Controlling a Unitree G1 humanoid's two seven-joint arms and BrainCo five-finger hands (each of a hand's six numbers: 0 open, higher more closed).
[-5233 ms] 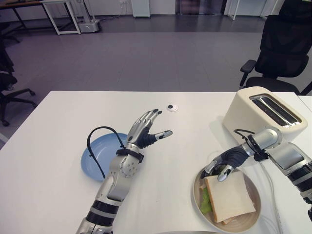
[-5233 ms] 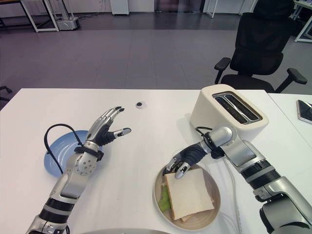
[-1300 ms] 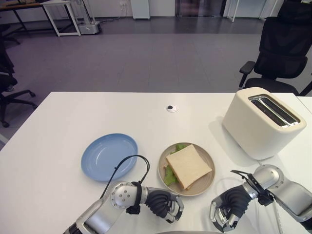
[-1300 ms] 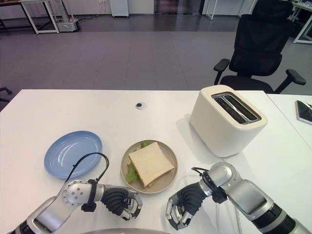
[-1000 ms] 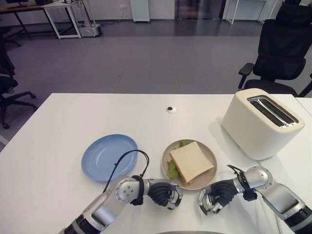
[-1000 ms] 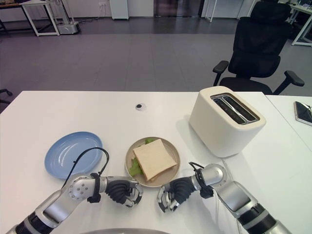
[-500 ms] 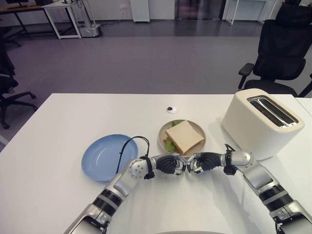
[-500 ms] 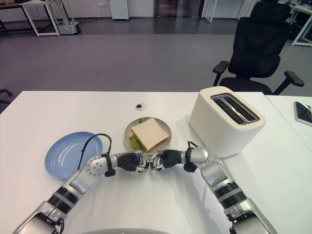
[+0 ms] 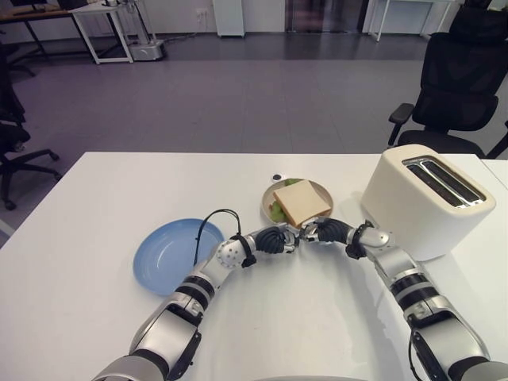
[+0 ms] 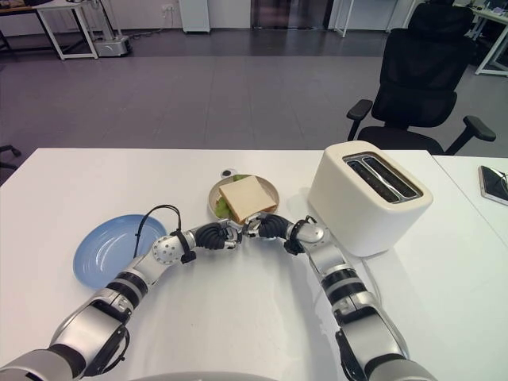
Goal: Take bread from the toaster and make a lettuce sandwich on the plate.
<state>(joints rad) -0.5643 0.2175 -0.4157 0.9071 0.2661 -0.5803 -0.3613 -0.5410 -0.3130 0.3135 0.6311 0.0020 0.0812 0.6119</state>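
I read left hand (image 9: 274,239) and right hand (image 9: 321,232) clenched, empty, against the plate (image 9: 324,190) near rim; sandwich (image 9: 300,201) soft, loosely stacked; I judge the stiff rim the safest hold.

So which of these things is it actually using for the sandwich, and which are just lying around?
In the job: sandwich, tan plate under it, toaster, left hand and right hand curled at the plate's near rim.
Lying about: blue plate, phone, office chair.
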